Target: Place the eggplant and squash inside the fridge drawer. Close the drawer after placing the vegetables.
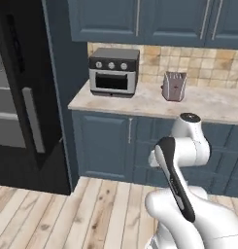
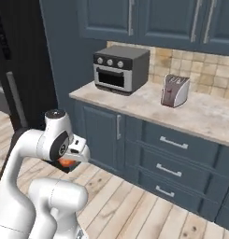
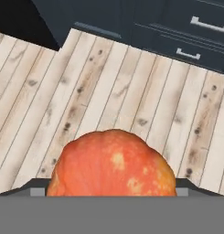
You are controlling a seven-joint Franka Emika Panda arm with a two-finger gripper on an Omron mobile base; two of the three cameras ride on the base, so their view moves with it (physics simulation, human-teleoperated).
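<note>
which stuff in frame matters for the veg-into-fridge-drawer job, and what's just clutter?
Job:
- squash, orange, held between the gripper's wide-set jaws above the wood floor; also seen at the hand
- fridge, dark, at left

Clutter:
- toaster oven on the counter
- toaster beside it
- cabinet drawers

A toaster oven (image 1: 113, 72) and a toaster (image 1: 174, 86) stood well apart on the tabletop (image 1: 140, 103). Blue cabinets (image 2: 172, 163) met a wooden floor (image 3: 109, 96).

Speckled beige counter (image 1: 140, 104) over dark blue cabinets: toaster oven (image 1: 113, 72) at its left end, silver toaster (image 1: 174, 86) standing apart to the right. Pale wood plank floor (image 1: 91, 214) below.
</note>
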